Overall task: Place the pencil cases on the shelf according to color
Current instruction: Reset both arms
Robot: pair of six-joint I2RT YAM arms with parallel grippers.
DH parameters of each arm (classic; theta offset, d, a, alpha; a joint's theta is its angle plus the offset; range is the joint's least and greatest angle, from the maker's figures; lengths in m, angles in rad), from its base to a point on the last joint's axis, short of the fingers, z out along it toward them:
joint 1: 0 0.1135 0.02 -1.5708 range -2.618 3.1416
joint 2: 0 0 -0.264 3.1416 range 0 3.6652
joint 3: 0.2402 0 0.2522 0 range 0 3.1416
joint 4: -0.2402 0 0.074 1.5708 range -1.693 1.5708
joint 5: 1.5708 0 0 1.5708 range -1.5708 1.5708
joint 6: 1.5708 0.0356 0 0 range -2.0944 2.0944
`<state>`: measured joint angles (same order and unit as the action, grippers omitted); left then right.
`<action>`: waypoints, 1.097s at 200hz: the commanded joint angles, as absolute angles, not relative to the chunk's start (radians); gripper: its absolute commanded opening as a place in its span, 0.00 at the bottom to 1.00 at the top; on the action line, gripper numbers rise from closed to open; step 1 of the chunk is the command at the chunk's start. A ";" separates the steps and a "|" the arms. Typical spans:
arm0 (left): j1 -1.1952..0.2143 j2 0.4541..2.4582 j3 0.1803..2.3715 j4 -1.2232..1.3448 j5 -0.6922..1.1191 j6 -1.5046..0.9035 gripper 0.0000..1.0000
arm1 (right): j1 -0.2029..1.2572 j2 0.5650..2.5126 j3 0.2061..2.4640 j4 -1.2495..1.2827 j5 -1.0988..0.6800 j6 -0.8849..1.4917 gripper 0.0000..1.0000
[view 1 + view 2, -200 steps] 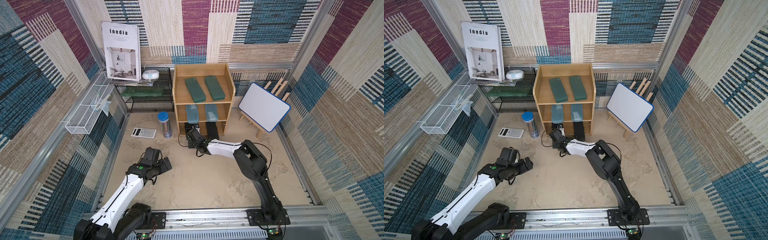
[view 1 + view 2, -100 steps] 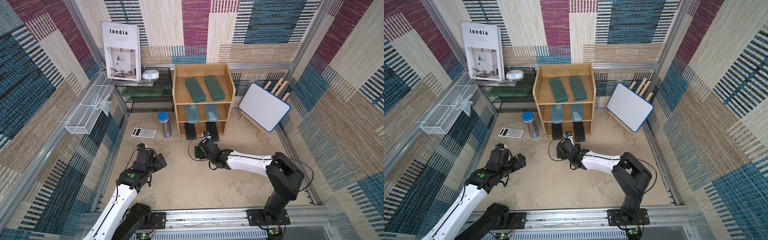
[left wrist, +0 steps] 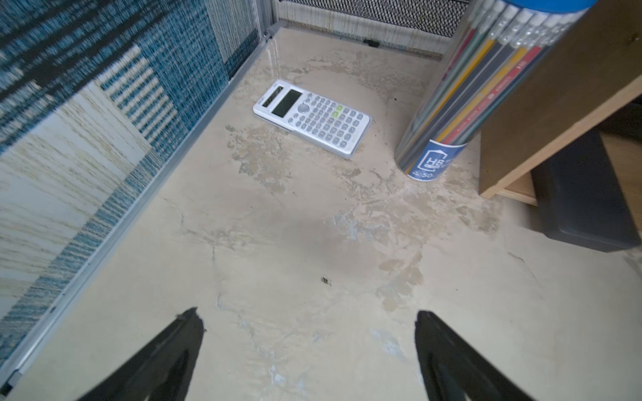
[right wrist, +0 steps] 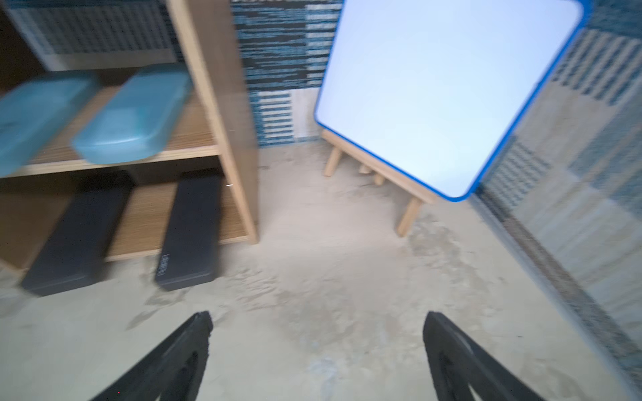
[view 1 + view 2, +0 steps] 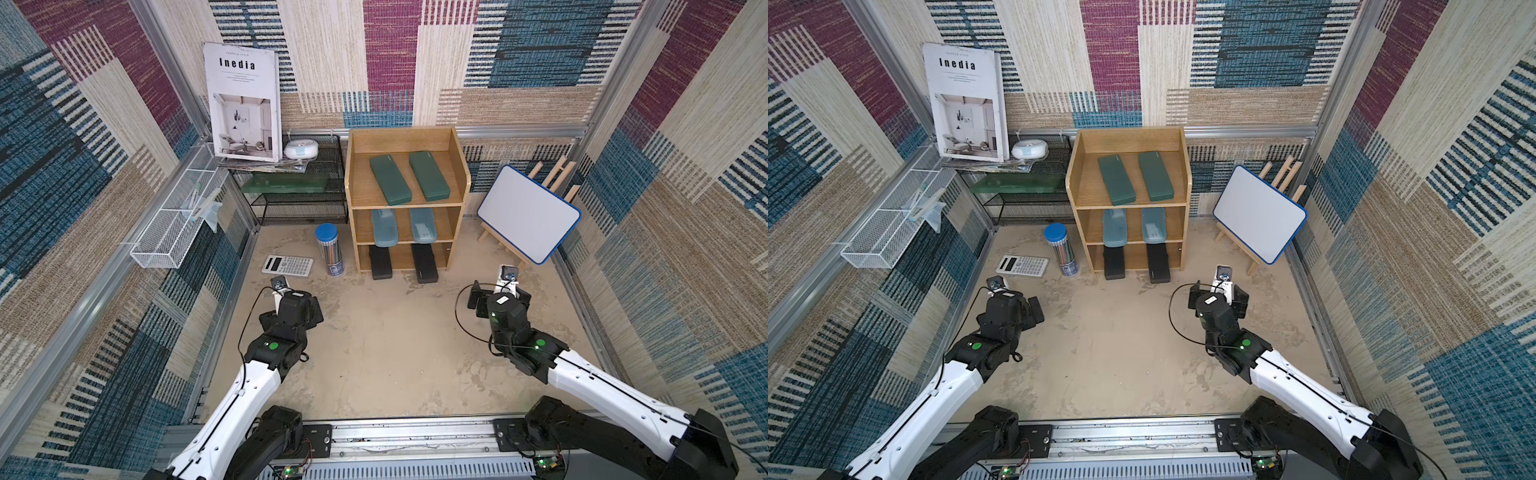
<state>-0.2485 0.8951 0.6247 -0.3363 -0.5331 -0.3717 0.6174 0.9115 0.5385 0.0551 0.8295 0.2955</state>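
Since my right tool [image 4: 318,317] has released the black case [image 5: 381,266] and withdrawn, spread and empty like my left tool [image 3: 307,312], all six pencil cases [image 5: 390,180] lie colour-sorted on the shelf [image 5: 460,166], so placement appears complete.

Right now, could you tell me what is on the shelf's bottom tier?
Two black pencil cases side by side, fronts jutting out; their back ends hide under the middle tier.

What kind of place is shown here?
Probably a robot test cell staged as a study corner: patterned wall panels enclose it, the left arm and right arm stand on a metal rail, with shelf and calculator as props.
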 commanded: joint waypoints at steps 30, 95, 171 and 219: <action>-0.236 0.979 0.494 0.086 -0.656 -0.147 0.99 | 0.364 0.914 0.349 0.450 0.712 0.078 1.00; -0.154 1.242 0.345 0.577 -0.516 -0.076 0.99 | 0.189 1.060 0.167 0.852 0.603 0.074 1.00; -0.055 1.424 0.467 0.590 -0.284 -0.022 0.99 | 0.086 1.254 0.177 1.057 0.447 0.087 0.99; -0.020 1.514 0.431 0.757 -0.226 -0.033 1.00 | 0.044 1.368 0.270 1.038 0.280 0.042 1.00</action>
<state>-0.0250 1.5261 0.4107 0.6891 -0.2798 -0.0334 0.0528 1.3369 0.2306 1.0229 0.3939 0.0715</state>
